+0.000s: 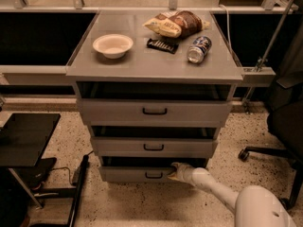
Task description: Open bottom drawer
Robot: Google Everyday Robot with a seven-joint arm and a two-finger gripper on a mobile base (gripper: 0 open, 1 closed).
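Observation:
The bottom drawer [128,174] is the lowest of three grey drawers in the cabinet, with a small black handle [153,175]. A dark gap shows above its front. My gripper [173,172] sits at the drawer's upper edge, just right of the handle, at the end of my white arm [213,186], which reaches in from the lower right.
The middle drawer [154,147] and top drawer [155,111] are above. On the cabinet top [142,65] are a white bowl [112,45], a chip bag [176,24], a dark bar [162,45] and a can [198,49]. An office chair base [265,153] is right, a black stand [23,141] left.

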